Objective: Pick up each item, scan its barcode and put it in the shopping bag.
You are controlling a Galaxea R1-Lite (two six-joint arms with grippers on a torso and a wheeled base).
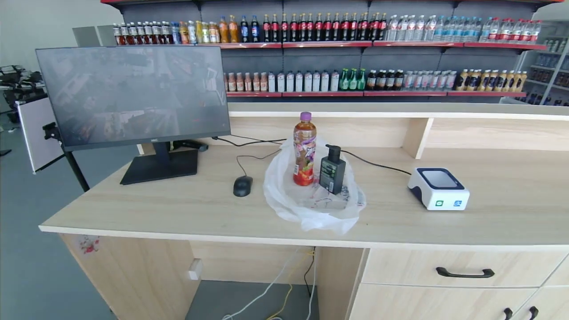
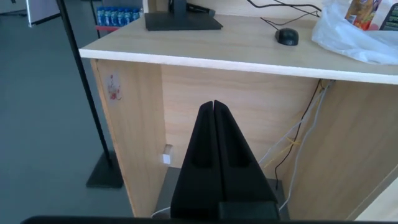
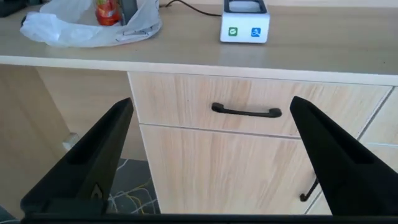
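A juice bottle (image 1: 304, 151) with a purple cap and a black pump bottle (image 1: 332, 170) stand upright on the crumpled white shopping bag (image 1: 289, 195) in the middle of the counter, with a flat packet (image 1: 326, 202) lying in front of them. The white barcode scanner (image 1: 438, 188) sits to their right. The shopping bag (image 3: 74, 28), the juice bottle's base (image 3: 107, 12) and the scanner (image 3: 244, 25) appear above my right gripper (image 3: 211, 152), which is open just above the counter top's height, in front of a drawer. My left gripper (image 2: 213, 107) is shut, in front of the counter's side panel.
A monitor (image 1: 133, 95) on a stand and a black mouse (image 1: 242, 186) occupy the counter's left part. Cables run behind the bag and hang under the counter (image 1: 306, 266). Drawers with black handles (image 1: 464, 272) sit at the lower right. Shelves of bottles line the back wall.
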